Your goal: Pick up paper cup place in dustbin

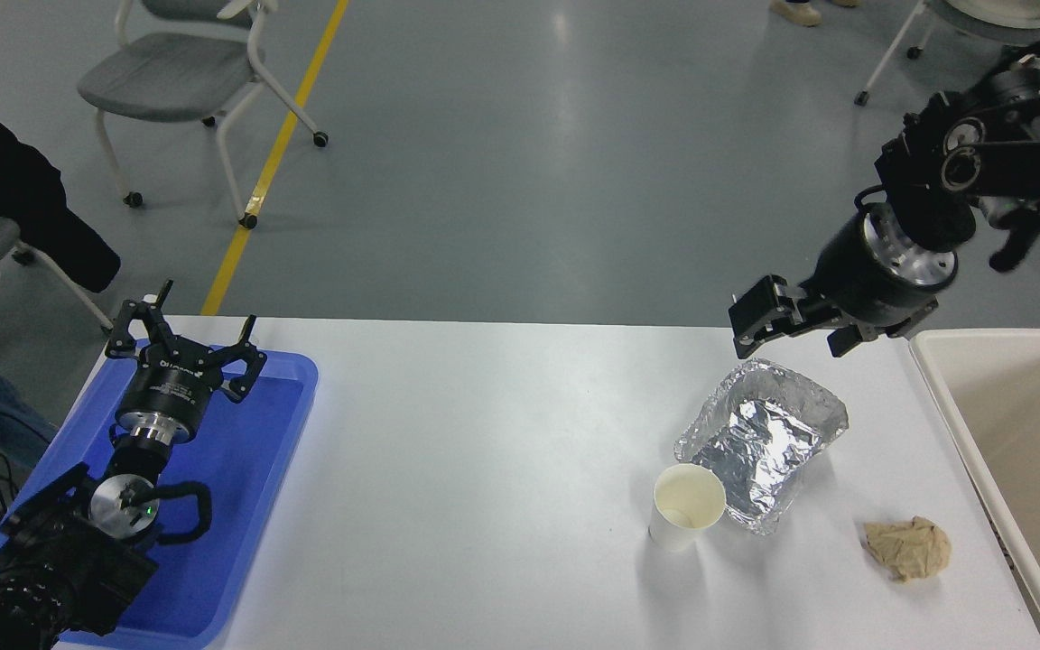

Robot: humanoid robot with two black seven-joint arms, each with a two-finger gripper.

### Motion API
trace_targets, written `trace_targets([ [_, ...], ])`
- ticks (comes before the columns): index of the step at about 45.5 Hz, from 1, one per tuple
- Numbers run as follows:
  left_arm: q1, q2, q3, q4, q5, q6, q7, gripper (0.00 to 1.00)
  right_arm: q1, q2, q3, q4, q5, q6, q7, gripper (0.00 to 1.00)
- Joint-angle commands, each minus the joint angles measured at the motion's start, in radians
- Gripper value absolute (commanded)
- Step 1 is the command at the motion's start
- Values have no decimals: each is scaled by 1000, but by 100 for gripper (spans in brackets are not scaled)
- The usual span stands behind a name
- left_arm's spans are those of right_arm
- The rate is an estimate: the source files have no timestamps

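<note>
Head view
Paper cup (688, 518): stands upright on the white table (484, 469), open mouth up, toward the near edge and right of the middle; nothing grips it.
Foil tray (762, 444): crumpled silver, just beside the cup on its far right; its near corner touches or almost touches the cup's rim, so that side of the cup is crowded.
Brown paper wad (908, 547): crumpled, near the table's near right corner, apart from the cup and from the foil tray.
Dustbin (953, 411): cream tub along the table's right edge, only partly in the picture; its thick rim runs beside the wad, and the inside that shows holds nothing.
Right gripper (786, 327): hangs above the table's far edge, beyond the foil tray, pointing down and to the left; fingers apart, holding nothing; well apart from the cup, with the foil tray between them.
Left gripper (184, 341): parked over the blue tray (240, 469) at the table's left edge, fingers spread wide and empty.
Beyond the table: grey floor with a yellow line, a wheeled chair (186, 81) at the far left, a dark coat at the left edge.
</note>
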Motion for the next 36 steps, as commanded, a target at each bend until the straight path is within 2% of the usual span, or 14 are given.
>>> trace_targets([
  [1,0,0,0,1,0,0,0,100,121,102,-103,77,150,40,-1,100],
  [22,2,-1,-1,1,0,0,0,100,149,147,-102,102,180,54,-1,100],
  [29,0,-4,-1,1,0,0,0,100,53,158,-86,79,178,-88,2,100],
  [36,0,-4,-1,1,0,0,0,100,-79,173,-39,-2,163,-99,2,100],
])
